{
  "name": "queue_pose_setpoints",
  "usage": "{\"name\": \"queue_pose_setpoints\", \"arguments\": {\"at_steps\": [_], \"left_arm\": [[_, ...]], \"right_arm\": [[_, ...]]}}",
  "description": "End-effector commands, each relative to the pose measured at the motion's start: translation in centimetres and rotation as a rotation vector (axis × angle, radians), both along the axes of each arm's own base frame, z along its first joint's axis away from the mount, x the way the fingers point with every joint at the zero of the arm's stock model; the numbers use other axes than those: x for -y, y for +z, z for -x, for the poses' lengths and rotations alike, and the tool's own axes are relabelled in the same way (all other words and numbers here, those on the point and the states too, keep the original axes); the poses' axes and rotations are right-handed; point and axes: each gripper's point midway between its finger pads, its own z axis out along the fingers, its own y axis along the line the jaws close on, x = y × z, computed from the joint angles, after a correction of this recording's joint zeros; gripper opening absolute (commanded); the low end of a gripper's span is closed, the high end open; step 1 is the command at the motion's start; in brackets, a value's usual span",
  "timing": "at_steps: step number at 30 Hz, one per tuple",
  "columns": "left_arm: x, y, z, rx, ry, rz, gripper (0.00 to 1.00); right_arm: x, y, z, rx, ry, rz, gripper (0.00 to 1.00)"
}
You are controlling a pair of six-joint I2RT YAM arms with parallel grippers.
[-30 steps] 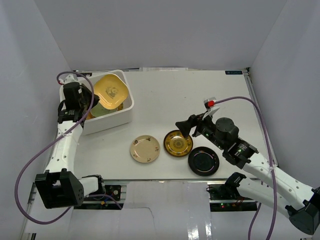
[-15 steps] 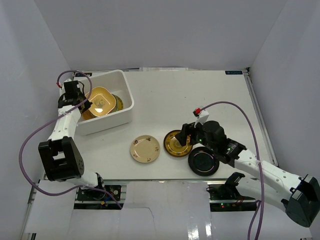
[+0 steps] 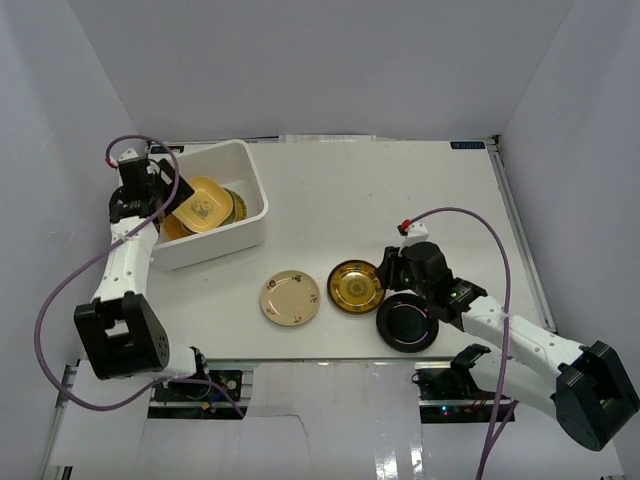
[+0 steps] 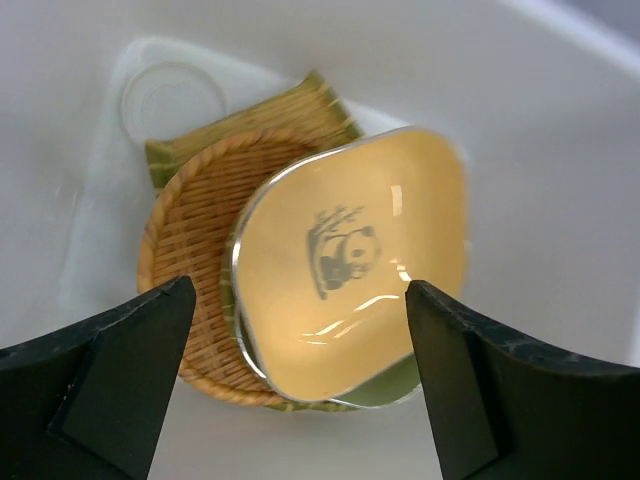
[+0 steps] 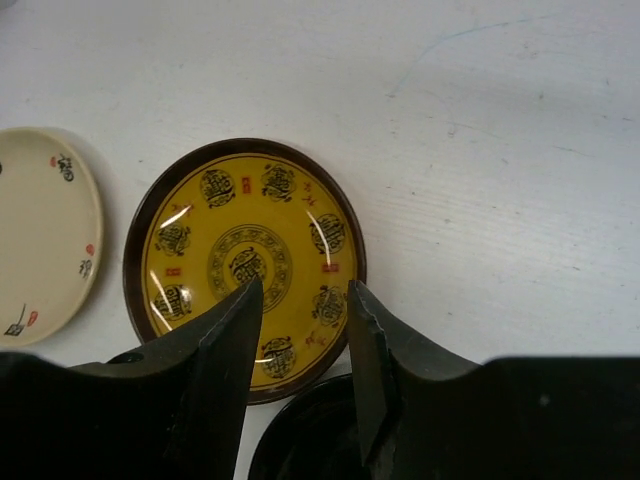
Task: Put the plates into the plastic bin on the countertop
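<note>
The white plastic bin (image 3: 252, 222) stands at the far left of the countertop (image 3: 380, 190). Inside it a yellow squarish plate (image 4: 350, 260) with a panda print rests tilted on a tan woven plate (image 4: 195, 230), and a green plate's edge (image 4: 390, 385) shows below. My left gripper (image 4: 300, 290) hangs open above them, touching nothing. At the front lie a cream plate (image 3: 290, 298), a gold-patterned dark plate (image 3: 356, 286) and a glossy black plate (image 3: 407, 323). My right gripper (image 5: 303, 287) is low over the gold-patterned plate's (image 5: 200, 250) near right rim, jaws narrowed but apart.
Grey walls close in the countertop on three sides. The black plate (image 5: 310, 440) lies right against the gold-patterned one, under my right fingers. The cream plate (image 5: 40, 240) sits just left of it. A purple cable loops beside each arm.
My left gripper opened and let the yellow plate drop into the bin. My right arm came down onto the gold-patterned plate and its jaws narrowed.
</note>
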Motion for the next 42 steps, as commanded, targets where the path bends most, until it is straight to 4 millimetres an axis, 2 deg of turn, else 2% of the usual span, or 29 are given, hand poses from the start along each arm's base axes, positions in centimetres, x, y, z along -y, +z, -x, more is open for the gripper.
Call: {"name": "queue_pose_setpoints", "arguments": {"at_steps": [1, 4, 6, 8, 10, 13, 14, 16, 17, 22, 25, 28, 30, 33, 34, 38, 42], "left_arm": [[2.2, 10.8, 0.3, 0.335, -0.079, 0.016, 0.98], [3.5, 14.7, 1.9, 0.437, -0.124, 0.015, 0.98], [5.3, 15.4, 2.9, 0.459, -0.174, 0.027, 0.98], [8.2, 14.9, 4.9, 0.449, -0.274, 0.065, 0.98], [11.2, 13.6, 6.7, 0.411, -0.39, 0.125, 0.94], [16.5, 9.2, 11.1, 0.283, -0.562, 0.198, 0.89], [17.0, 7.0, 13.1, 0.225, -0.574, 0.219, 0.88], [18.3, 4.9, 15.3, 0.168, -0.607, 0.258, 0.85], [18.6, 3.0, 16.9, 0.113, -0.609, 0.297, 0.84], [18.9, -1.9, 20.8, -0.045, -0.569, 0.366, 0.84], [19.3, -5.0, 21.7, -0.131, -0.536, 0.385, 0.85], [19.9, -6.1, 21.4, -0.162, -0.514, 0.404, 0.86], [20.2, -6.4, 20.5, -0.135, -0.488, 0.41, 0.86], [20.7, -8.6, 20.1, -0.157, -0.473, 0.401, 0.86], [20.7, -10.4, 20.1, -0.19, -0.458, 0.387, 0.86], [21.3, -13.5, 20.1, -0.24, -0.443, 0.373, 0.83], [21.5, -15.2, 19.9, -0.248, -0.427, 0.33, 0.77]], "right_arm": [[1.0, 0.0, -1.6, 0.014, -0.025, 0.001, 0.45], [1.8, -1.3, -2.3, -0.032, -0.03, 0.004, 0.45], [2.2, -2.3, -2.5, -0.073, -0.027, -0.01, 0.47], [1.8, -2.9, -2.4, -0.106, 0.006, -0.035, 0.48], [1.6, -3.0, -2.6, -0.113, 0.018, -0.05, 0.48], [1.0, -3.9, -2.3, -0.147, 0.046, -0.063, 0.49], [0.7, -4.1, -2.2, -0.158, 0.057, -0.069, 0.49], [0.5, -4.8, -2.3, -0.176, 0.062, -0.074, 0.49], [0.3, -4.8, -2.2, -0.186, 0.066, -0.089, 0.48], [0.1, -5.7, -2.4, -0.211, 0.054, -0.095, 0.47], [0.1, -6.3, -2.5, -0.223, 0.046, -0.097, 0.44], [0.0, -6.7, -2.3, -0.233, 0.05, -0.103, 0.43], [0.1, -7.1, -2.3, -0.24, 0.045, -0.102, 0.42], [0.3, -7.1, -2.4, -0.235, 0.036, -0.107, 0.4], [0.4, -7.2, -2.3, -0.236, 0.034, -0.107, 0.4], [0.7, -7.1, -2.5, -0.226, 0.021, -0.112, 0.33], [0.6, -6.8, -2.7, -0.219, 0.025, -0.133, 0.27]]}}
